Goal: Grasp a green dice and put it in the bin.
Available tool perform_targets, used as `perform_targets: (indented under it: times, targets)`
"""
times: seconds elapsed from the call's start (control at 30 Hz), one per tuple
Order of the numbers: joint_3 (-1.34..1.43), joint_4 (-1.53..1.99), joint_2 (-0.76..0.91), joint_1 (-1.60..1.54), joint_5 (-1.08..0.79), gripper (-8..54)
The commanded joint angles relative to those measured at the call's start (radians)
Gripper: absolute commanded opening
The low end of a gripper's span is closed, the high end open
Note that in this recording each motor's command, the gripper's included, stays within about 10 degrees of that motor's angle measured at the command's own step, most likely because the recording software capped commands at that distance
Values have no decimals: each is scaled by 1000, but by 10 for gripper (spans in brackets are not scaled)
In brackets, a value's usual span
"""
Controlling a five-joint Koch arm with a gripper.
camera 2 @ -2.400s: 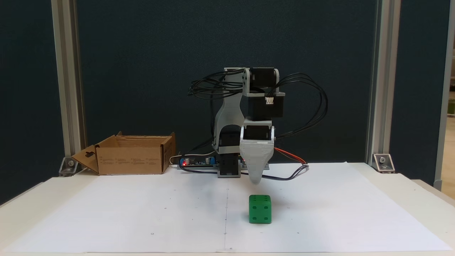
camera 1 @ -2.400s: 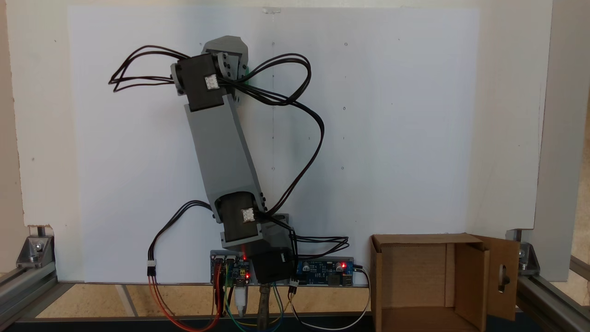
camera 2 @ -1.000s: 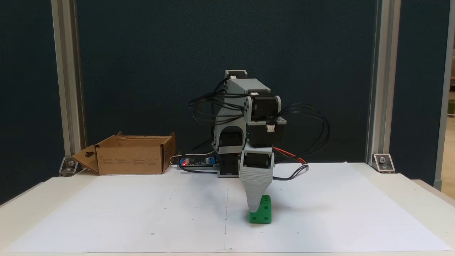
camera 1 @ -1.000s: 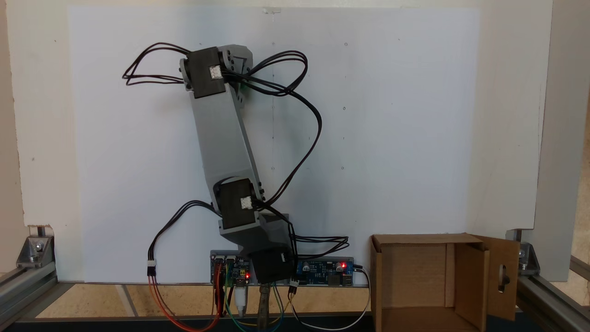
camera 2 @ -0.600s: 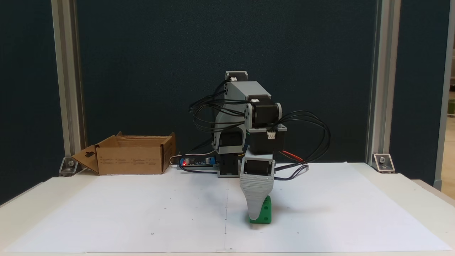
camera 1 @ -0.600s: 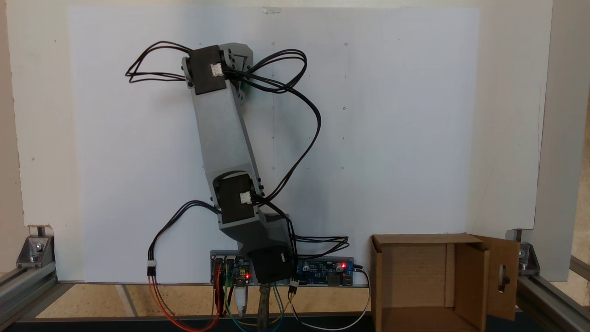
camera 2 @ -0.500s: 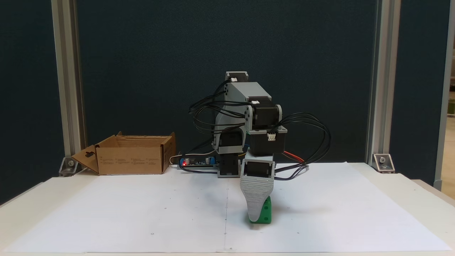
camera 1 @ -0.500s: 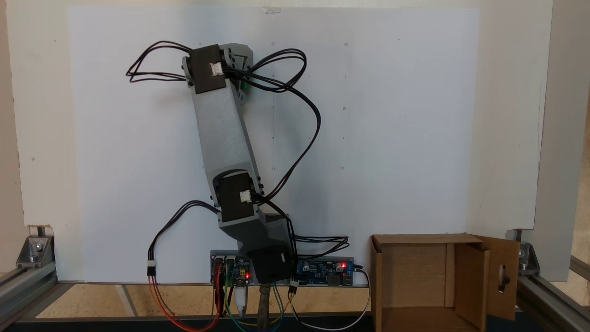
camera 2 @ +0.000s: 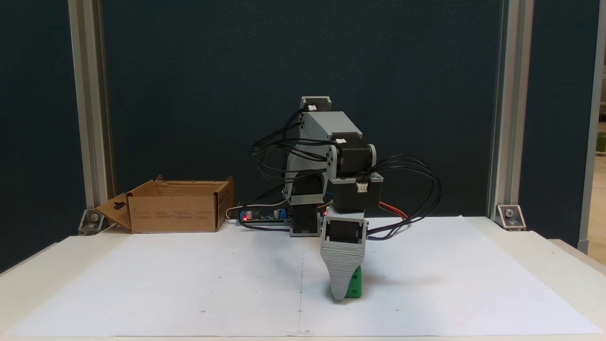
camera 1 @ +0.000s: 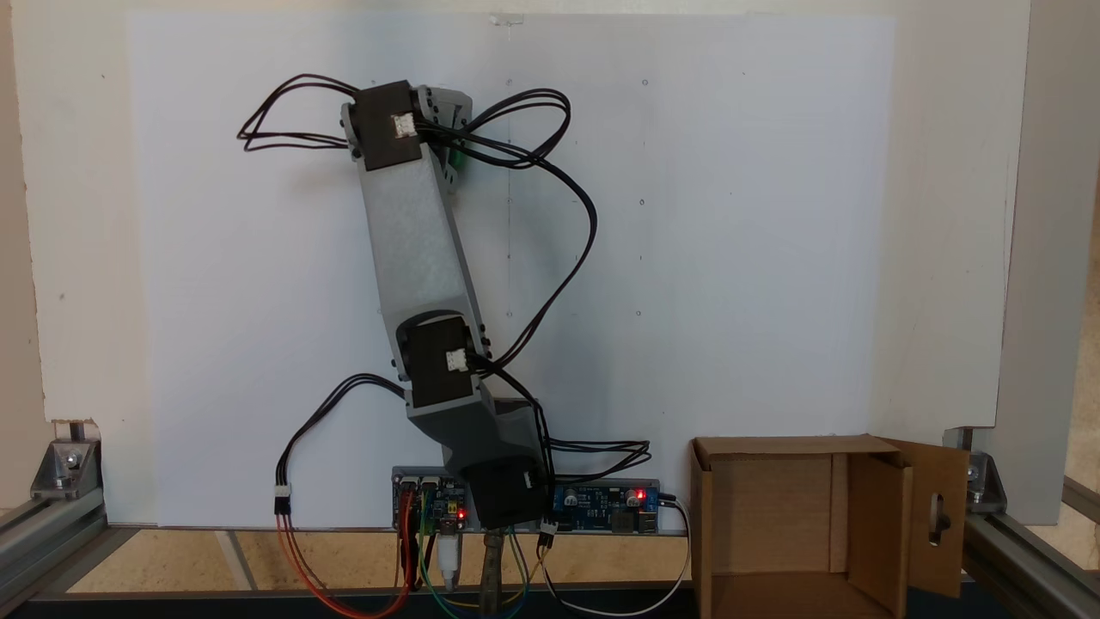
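Note:
The green dice [camera 2: 354,284] sits on the white paper a little right of centre, and a thin green sliver of the green dice [camera 1: 456,158] peeks out beside the wrist from above. My gripper [camera 2: 339,294] points straight down with its tip at the paper. Its near grey finger [camera 2: 342,270] covers the left part of the dice; the other jaw is hidden behind it, so I cannot tell its state. The bin [camera 2: 175,208], an open brown cardboard box, stands at the back left; in the other fixed view the bin [camera 1: 773,516] is at the lower right.
Circuit boards [camera 1: 601,503] and loose cables [camera 1: 559,215] lie around the arm's base [camera 2: 303,222]. Aluminium frame posts [camera 2: 90,118] stand at the table's back corners. The white paper sheet [camera 2: 189,284] covers most of the table.
The arm has leaned forward and lowered the gripper from above the dice down to the paper, its near finger now covering part of the dice. The dice and bin stayed put.

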Motion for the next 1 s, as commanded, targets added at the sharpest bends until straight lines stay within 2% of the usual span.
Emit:
perform_targets:
  times: [0.0,0.2,0.37,0.47,0.77,0.97]
  targets:
    - [-15,-9,12,0,57,313]
    - [6,-37,12,-2,64,114]
    - [5,-25,14,-5,69,114]
    - [-15,44,94,-5,72,114]
    - [-563,521,293,0,89,114]
    - [-511,541,353,129,83,114]
